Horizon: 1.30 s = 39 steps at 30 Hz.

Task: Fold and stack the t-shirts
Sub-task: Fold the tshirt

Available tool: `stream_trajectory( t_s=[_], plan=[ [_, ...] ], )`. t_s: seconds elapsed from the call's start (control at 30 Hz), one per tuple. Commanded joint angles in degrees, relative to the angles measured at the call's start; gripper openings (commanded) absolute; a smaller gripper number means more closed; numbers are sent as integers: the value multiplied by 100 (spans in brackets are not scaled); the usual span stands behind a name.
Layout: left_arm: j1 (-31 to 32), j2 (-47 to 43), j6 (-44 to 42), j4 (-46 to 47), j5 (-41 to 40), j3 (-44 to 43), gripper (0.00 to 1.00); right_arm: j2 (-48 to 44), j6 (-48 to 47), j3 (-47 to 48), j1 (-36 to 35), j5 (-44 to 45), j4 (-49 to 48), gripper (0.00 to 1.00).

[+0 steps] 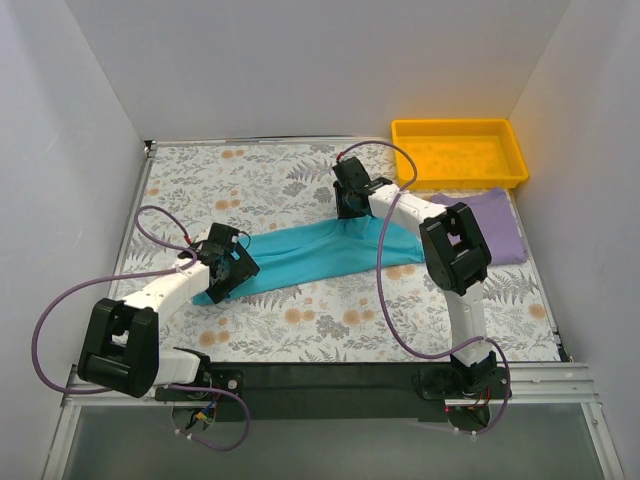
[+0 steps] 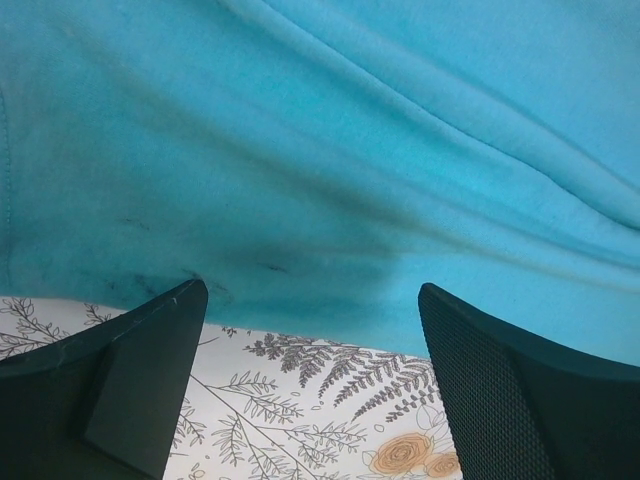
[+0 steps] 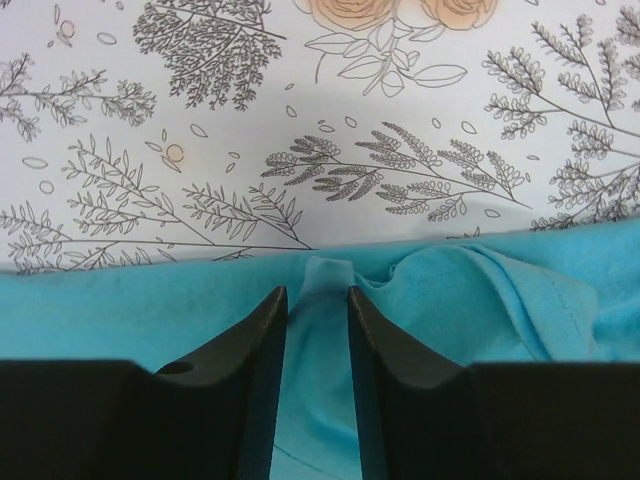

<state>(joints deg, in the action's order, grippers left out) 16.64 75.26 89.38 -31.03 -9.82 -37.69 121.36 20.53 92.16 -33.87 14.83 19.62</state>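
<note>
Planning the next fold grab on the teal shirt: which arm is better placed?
Right, probably. The right gripper has a ridge of the teal t-shirt between its narrow-set fingers, right at the cloth's edge. The left gripper is wide open at the shirt's left end, gripping nothing.

Teal cloth t-shirt (image 1: 320, 256), left end: covered by the left end effector (image 1: 228, 278) in the overhead view.
Teal t-shirt, right end: mostly in view beside the white right arm (image 1: 402, 210).
Pale lavender cloth t-shirt (image 1: 497, 222): right side of the table, partly behind that arm's black elbow.
Wrist views: teal t-shirt runs past the frame edges, outline unreadable.
</note>
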Motion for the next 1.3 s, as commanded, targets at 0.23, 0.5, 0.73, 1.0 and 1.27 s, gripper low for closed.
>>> stream_trajectory(
  t_s=[0.23, 0.5, 0.73, 1.0, 1.27],
  plan=[
    [-29, 225, -70, -387, -142, -581, 87, -1132, -848, -391, 591, -954, -10, 37],
    [-346, 445, -299, -308, -151, -599, 90, -1378, -2544, -717, 1321, -2106, 7, 37],
    [-794, 638, -571, -158, -55, -599, 89, -1115, -3433, -550, 1365, -2423, 148, 46],
    [-1137, 1016, -808, -9, -37, -669, 89, -596, -3697, -269, 1356, -2538, 253, 47],
    [-1304, 1175, -1054, 18, -98, -783, 89, -236, -3741, 214, 1356, -2345, 253, 34]
  ],
)
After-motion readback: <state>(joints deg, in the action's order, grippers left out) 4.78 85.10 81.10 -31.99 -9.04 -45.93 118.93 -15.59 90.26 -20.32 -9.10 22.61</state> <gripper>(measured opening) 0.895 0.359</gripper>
